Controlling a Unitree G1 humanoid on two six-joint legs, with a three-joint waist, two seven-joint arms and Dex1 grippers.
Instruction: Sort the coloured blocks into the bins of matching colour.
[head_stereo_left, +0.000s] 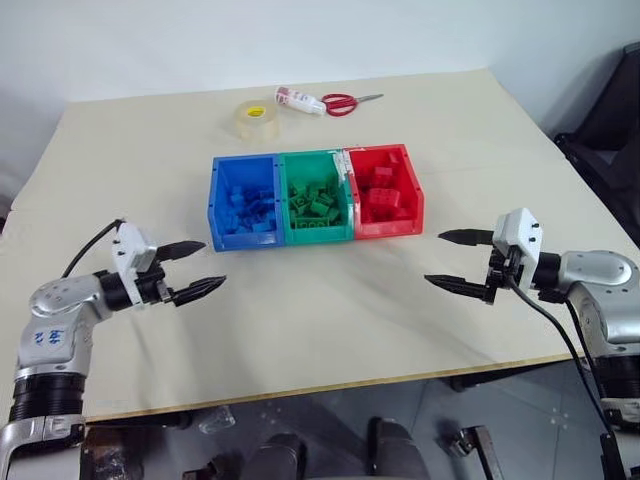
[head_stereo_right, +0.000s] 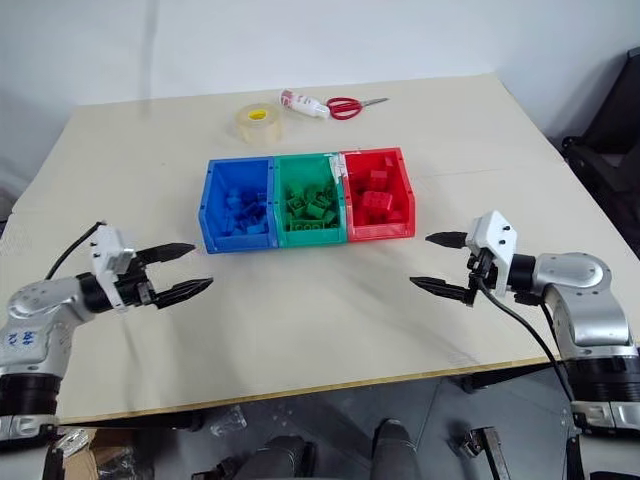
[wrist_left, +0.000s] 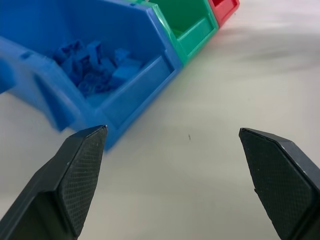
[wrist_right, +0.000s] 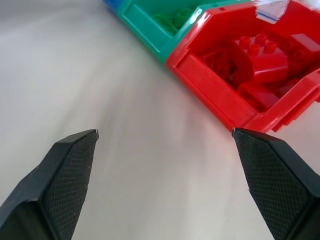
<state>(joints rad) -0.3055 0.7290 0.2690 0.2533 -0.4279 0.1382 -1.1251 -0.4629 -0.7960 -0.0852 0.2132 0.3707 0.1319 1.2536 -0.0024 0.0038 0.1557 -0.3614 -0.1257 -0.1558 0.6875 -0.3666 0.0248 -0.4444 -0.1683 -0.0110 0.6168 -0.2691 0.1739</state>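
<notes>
Inside matching bins (head_stereo_left: 217, 205) lie all blocks (head_stereo_left: 316, 204); both grippers, left (head_stereo_left: 190, 270) and right (head_stereo_left: 452, 260), hang empty, fingers spread, sorting apparently finished.

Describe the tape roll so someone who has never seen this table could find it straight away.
Start at the beige table and the row of three joined bins near its middle. Look beyond the blue bin, toward the far edge: the tape roll lies flat there. It is a pale translucent ring, left of a white tube and red-handled scissors.
</notes>
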